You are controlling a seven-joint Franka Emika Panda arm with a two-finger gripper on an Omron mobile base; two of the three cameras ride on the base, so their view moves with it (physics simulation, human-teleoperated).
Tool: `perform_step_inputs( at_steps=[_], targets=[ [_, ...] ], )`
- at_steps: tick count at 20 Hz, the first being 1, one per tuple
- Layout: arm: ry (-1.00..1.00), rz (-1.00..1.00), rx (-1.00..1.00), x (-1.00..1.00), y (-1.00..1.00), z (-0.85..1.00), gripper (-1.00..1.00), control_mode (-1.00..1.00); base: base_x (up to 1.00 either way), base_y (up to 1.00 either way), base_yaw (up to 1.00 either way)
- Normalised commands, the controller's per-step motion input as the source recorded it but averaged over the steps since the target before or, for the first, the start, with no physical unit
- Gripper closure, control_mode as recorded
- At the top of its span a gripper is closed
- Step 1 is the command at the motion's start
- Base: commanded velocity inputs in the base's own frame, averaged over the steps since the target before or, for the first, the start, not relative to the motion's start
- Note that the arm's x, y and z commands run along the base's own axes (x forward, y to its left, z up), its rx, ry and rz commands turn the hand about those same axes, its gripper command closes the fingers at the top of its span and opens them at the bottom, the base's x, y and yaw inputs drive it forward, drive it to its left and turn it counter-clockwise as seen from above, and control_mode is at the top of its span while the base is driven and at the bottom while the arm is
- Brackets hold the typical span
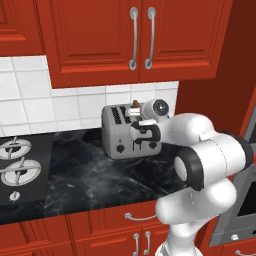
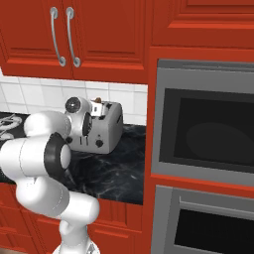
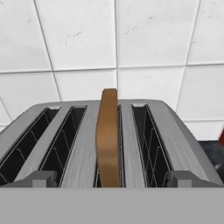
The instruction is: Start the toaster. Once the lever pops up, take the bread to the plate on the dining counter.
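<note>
Brushed matt metal toaster (image 3: 83, 144); smooth brown bread (image 3: 107, 135); glossy veined black marble bench (image 1: 100, 175); glossy white tiles (image 3: 78, 35).

This is a kitchen in a home. Red cupboards (image 1: 135, 40) with long silver handles (image 1: 133, 37) hang on the wall. Under them the wall has white tiles (image 1: 30, 102). A black stone counter (image 1: 95, 180) with white lines runs along the wall, with red drawers (image 1: 135, 216) below it. A stove top with round burners (image 1: 20, 170) sits in the counter. A silver toaster (image 1: 122, 134) stands on the counter, with a brown slice of bread (image 3: 108, 135) sticking up from one slot. A big grey oven (image 2: 206, 131) is built into the red wall beside the counter.
</note>
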Motion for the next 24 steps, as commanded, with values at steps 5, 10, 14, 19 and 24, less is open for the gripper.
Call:
perform_step_inputs(
  at_steps=[5, 10, 14, 19, 24],
  targets=[
    [0.0, 0.0, 0.0, 0.13, 0.0, -0.03, -1.0, -1.0, 0.0, 0.0, 0.0],
    [0.0, 0.0, 0.0, 0.15, 0.0, -0.02, -1.0, -1.0, 0.0, 0.0, 0.0],
    [0.01, 0.0, 0.0, 0.13, 0.0, -0.03, -1.0, -1.0, 0.0, 0.0, 0.0],
    [0.0, 0.0, 0.0, 0.04, 0.0, -0.01, -1.0, -1.0, 0.0, 0.0, 0.0],
    [0.01, 0.0, 0.0, 0.06, 0.0, 0.0, -1.0, -1.0, 0.0, 0.0, 0.0]
  ],
)
